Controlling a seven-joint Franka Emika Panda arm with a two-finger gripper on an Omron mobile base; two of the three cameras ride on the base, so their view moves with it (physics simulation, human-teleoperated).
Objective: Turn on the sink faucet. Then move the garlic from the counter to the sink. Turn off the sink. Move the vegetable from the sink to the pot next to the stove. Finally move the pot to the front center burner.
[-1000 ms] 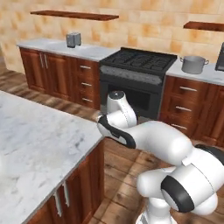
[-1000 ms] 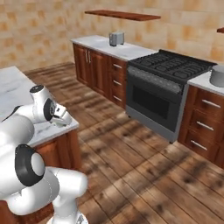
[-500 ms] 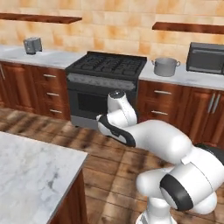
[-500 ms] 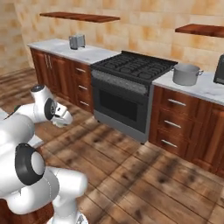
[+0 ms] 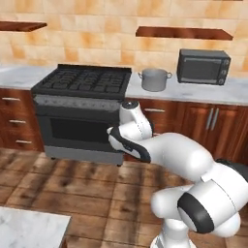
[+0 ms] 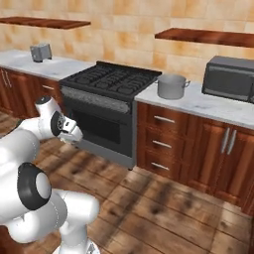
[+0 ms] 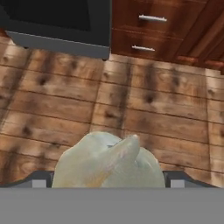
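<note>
In the hand view the garlic (image 7: 109,159), a lumpy cream-white bulb with a pointed tip, sits between my gripper (image 7: 109,180) fingertips, which are shut on it above the wooden floor. My gripper (image 5: 115,138) hangs low in front of the stove (image 5: 82,82), at oven-door height. From the other side, the gripper (image 6: 74,136) is in front of the stove's left part. The grey pot (image 5: 155,79) stands on the white counter (image 5: 232,92) just right of the stove, and the pot (image 6: 172,86) is well above and beyond my hand. The sink and its faucet are out of view.
A dark microwave (image 5: 202,66) stands on the counter right of the pot. A toaster (image 6: 40,51) sits on the far left counter. Brown drawers (image 6: 163,144) line the wall. A marble island corner (image 5: 29,232) shows at the lower left.
The whole picture has shifted as the base turned: the stove has moved left and the pot to the middle, both nearer, and the island has slid out to the lower left. My arm keeps its pose.
</note>
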